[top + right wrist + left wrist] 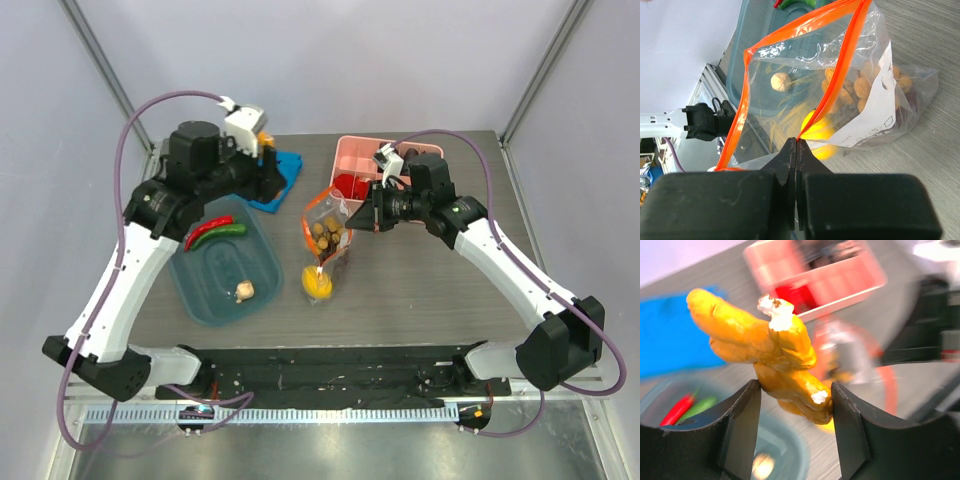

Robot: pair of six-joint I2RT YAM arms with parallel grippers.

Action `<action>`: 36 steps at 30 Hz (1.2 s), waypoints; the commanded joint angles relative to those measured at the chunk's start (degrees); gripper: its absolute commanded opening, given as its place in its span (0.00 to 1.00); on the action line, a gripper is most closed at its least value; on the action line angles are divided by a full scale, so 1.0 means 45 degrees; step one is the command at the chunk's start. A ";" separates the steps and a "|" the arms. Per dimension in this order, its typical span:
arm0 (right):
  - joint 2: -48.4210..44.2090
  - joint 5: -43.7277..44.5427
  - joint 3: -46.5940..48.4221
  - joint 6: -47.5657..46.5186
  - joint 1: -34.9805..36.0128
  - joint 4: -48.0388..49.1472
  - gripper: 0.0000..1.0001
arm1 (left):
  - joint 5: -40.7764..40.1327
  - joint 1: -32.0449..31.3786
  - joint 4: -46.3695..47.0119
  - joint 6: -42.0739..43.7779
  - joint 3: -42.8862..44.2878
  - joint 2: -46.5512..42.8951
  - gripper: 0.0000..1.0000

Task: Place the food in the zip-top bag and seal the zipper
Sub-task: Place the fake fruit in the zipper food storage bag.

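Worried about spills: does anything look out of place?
Nothing stands out: the right claw pinches the zipper, holding the zip-top bag open, and the left claw grips an orange piece. No spill visible.

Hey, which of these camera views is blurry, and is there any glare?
Left wrist view: the pink box and blue cloth behind are smeared by motion blur, while the orange food piece in the left gripper looks fairly sharp. Right wrist view: crisp, with white glints on the zip-top bag. Top view: sharp, evenly lit.
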 commanded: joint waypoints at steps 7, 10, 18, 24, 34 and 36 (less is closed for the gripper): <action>-0.0225 -0.0469 0.0416 -0.0092 -0.0055 0.0477 0.01 | 0.2792 -0.3256 0.5728 0.0082 -0.1293 0.1291 0.50; -0.0322 -0.0470 0.0435 -0.0092 -0.0036 0.0458 0.01 | 0.3497 -0.3510 0.6785 0.0473 -0.2544 0.1154 0.50; -0.0635 -0.0294 0.0104 -0.0365 -0.0036 0.0262 0.01 | 0.3267 -0.3609 0.7061 0.0241 -0.4655 -0.0055 0.46; -0.0674 -0.0333 -0.0015 -0.0385 -0.0036 0.0262 0.01 | 0.1299 -0.3589 0.5014 0.0105 -0.3760 -0.0585 0.67; -0.1299 -0.0157 0.0396 -0.0541 -0.0036 0.0204 0.01 | 0.1985 -0.0295 0.1674 0.0348 -0.2763 -0.1249 0.92; -0.1338 -0.0215 0.0260 -0.0619 -0.0036 0.0087 0.01 | 0.2231 0.1153 0.0853 0.1582 -0.2839 -0.1074 0.97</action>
